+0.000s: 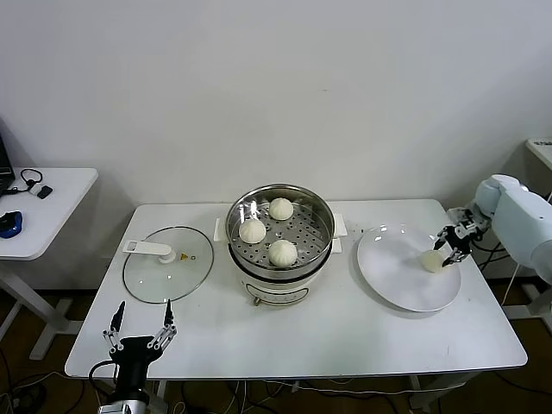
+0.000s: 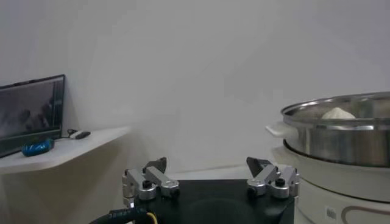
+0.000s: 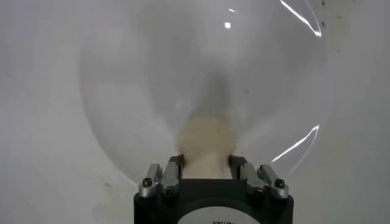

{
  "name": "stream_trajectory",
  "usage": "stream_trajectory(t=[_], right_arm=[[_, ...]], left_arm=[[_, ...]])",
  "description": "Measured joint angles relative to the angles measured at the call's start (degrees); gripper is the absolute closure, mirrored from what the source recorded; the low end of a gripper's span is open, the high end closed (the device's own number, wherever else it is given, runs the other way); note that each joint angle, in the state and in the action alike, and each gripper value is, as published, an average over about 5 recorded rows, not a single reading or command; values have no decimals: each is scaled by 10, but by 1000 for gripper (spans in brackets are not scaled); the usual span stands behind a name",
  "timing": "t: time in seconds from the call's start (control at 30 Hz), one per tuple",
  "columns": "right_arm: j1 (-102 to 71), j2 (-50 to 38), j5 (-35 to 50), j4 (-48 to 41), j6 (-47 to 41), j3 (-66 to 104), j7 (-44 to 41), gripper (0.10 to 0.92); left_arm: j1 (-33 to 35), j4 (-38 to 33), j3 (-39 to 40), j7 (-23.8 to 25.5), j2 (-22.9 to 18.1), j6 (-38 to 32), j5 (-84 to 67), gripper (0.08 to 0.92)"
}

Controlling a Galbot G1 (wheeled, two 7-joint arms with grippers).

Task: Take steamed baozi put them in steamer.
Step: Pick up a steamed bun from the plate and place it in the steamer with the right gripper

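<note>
- Head view: one steamed baozi (image 1: 430, 260) lies on the white plate (image 1: 398, 283), toward that plate's right side, with the right gripper (image 1: 448, 256) closed around it.
- Right wrist view shows the same bun (image 3: 207, 146) pinched between the two jaws, resting on the glossy plate (image 3: 122, 91).
- Three more steamed baozi (image 1: 281, 208) (image 1: 253, 230) (image 1: 282, 252) sit on the perforated tray inside the steamer (image 1: 320, 211), which stands at the middle of the surface (image 1: 345, 332), left of the plate.
- Left of the steamer a glass lid (image 1: 168, 264) with a white handle lies flat.
- Left gripper (image 1: 140, 326) hangs at the near left edge of the surface, jaws spread wide and holding nothing; its wrist view shows the steamer (image 2: 341, 137) beside it.
- A side table (image 1: 39, 211) stands further left.
</note>
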Motion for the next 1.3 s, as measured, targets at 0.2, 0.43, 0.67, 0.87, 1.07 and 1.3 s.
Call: stream_trajectory(t=[0.2, 0.43, 0.67, 0.87, 1.07, 1.3], right_arm=[[52, -36, 54, 83, -33, -74, 0, 445], [185, -73, 162, 238, -88, -231, 15, 444], [355, -66, 277, 399, -139, -390, 35, 456], [474, -32, 378, 506, -184, -467, 49, 457], [533, 14, 460, 561, -231, -499, 69, 457], [533, 63, 501, 574, -282, -503, 104, 457]], left_arm=[[-3, -3, 2, 1, 0, 1, -2, 177], [-6, -7, 9, 3, 0, 4, -8, 177], [-9, -14, 13, 5, 0, 7, -17, 177], [-8, -23, 12, 6, 0, 8, -26, 177], [-7, -32, 9, 6, 9, 8, -33, 177], [-5, -41, 6, 6, 16, 8, -35, 177]])
